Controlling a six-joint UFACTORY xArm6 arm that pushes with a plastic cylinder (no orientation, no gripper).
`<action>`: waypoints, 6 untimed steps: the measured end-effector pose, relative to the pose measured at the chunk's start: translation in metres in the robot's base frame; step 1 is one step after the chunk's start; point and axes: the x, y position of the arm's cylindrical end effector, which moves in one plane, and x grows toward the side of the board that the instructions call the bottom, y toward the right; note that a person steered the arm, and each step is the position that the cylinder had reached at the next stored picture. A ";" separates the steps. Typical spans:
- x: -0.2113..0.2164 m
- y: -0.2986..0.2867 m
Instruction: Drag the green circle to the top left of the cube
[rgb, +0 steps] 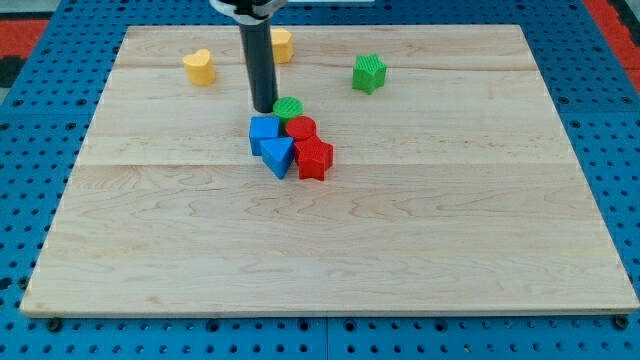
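The green circle (291, 107) lies near the board's middle, just above a tight cluster of blocks. The cluster holds a blue cube (263, 131), a blue triangle (277, 155), a red circle (301, 128) and a red star-like block (314, 158). The green circle touches the red circle and sits at the blue cube's top right. My tip (264, 108) stands just left of the green circle, touching or almost touching it, directly above the blue cube. The dark rod rises from there to the view's top.
A yellow heart (200, 67) lies at the upper left. Another yellow block (282, 44) sits partly behind the rod near the top. A green star-like block (369, 73) lies at the upper right. The wooden board (330, 250) rests on a blue pegboard.
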 end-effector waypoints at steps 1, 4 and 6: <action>-0.022 0.074; 0.016 0.039; 0.018 -0.017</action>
